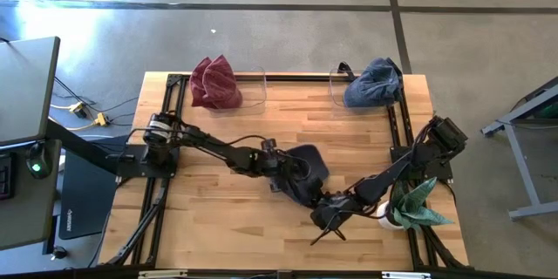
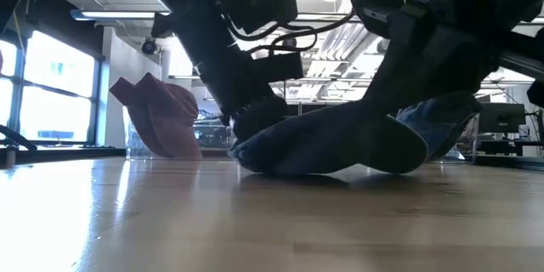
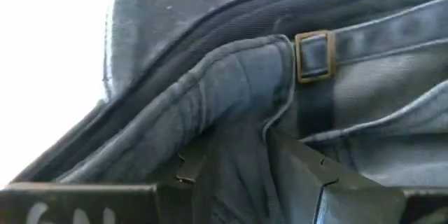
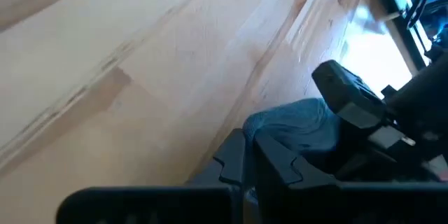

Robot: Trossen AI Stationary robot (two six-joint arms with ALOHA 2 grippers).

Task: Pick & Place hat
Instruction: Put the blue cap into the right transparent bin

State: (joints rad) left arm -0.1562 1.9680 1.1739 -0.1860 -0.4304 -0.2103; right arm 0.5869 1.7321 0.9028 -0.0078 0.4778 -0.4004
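Denim-blue cap (image 1: 305, 174) lies mid-tabletop (image 1: 235, 218), pinched by both hands: the left hand (image 1: 283, 174) clamps its strap end, the right hand (image 1: 324, 212) grips its near edge. Grasping isn't done yet; next the right hand lets go, then the left for a new grip.

Both arms hide much of dark hat (image 1: 307, 173); L gripper (image 1: 288, 177) buried in fabric.

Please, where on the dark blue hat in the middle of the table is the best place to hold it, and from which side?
Probably the rear edge by the strap and brass buckle. The dark blue hat lies flat on the table, and the left hand already meets this folded edge from the hat's left. The right hand is at its front-right edge.
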